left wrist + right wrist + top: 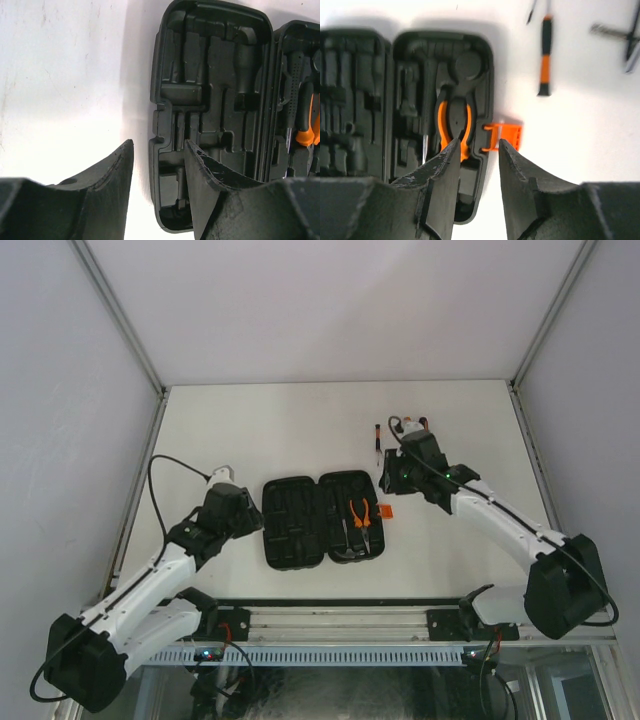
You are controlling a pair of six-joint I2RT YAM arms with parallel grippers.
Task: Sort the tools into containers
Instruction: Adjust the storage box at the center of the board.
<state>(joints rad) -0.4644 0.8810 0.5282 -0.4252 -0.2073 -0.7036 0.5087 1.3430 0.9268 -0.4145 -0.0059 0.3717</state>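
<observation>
The black tool case [300,522] lies open and flat at the table's middle. Orange-handled pliers [361,514] sit in its right half, with a thin metal-shafted tool [425,146] beside them. The orange latch [386,510] sticks out of its right edge. My left gripper [250,512] is open and empty over the case's left edge [156,130]. My right gripper [390,480] is open and empty above the latch [506,136] and the pliers [441,119]. An orange-and-black screwdriver [377,440] lies beyond the case, also in the right wrist view [546,60].
More small tools [415,424] lie behind my right arm, partly hidden; metal parts of them show in the right wrist view [620,37]. The case's left half [215,100] shows only moulded slots. White walls enclose the table on three sides.
</observation>
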